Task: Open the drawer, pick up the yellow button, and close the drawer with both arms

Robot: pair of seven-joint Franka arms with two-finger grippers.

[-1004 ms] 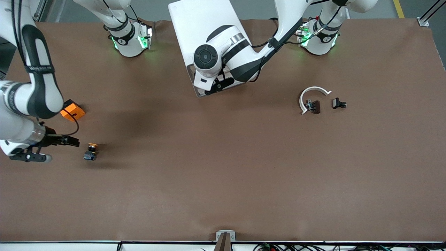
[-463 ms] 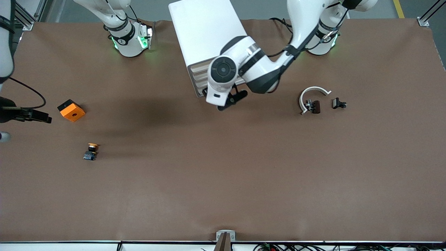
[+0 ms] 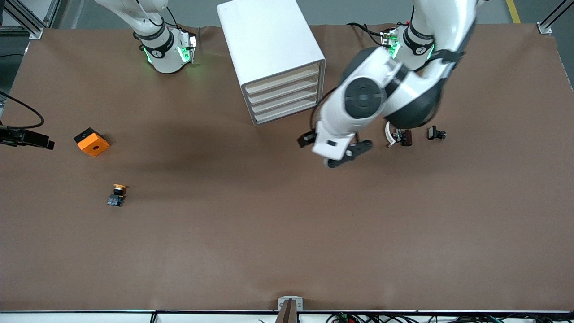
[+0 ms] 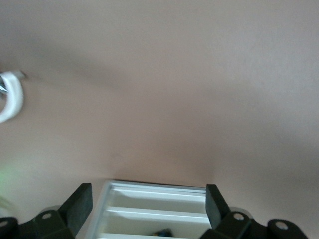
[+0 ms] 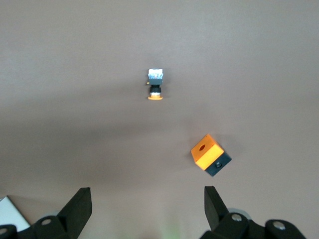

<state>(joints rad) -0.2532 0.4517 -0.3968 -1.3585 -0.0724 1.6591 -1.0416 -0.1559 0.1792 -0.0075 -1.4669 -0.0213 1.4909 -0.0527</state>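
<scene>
Drawers all sit flush in the cabinet [image 3: 273, 54], the top drawer [image 3: 281, 79] included, and the button [image 3: 117, 194] lies on the table [image 3: 287, 233] near the right arm's end, nearer the camera than the orange block [image 3: 92, 142]. What seems left is for the left arm to reach down to the white arc [image 4: 11, 97] and clips.

Left gripper [image 3: 334, 150], fingers apart, hangs over bare table beside the cabinet; half a second ago it was at the drawer fronts. Right gripper [image 3: 27, 138], also spread and empty, sits at the table's edge, raised well up.
</scene>
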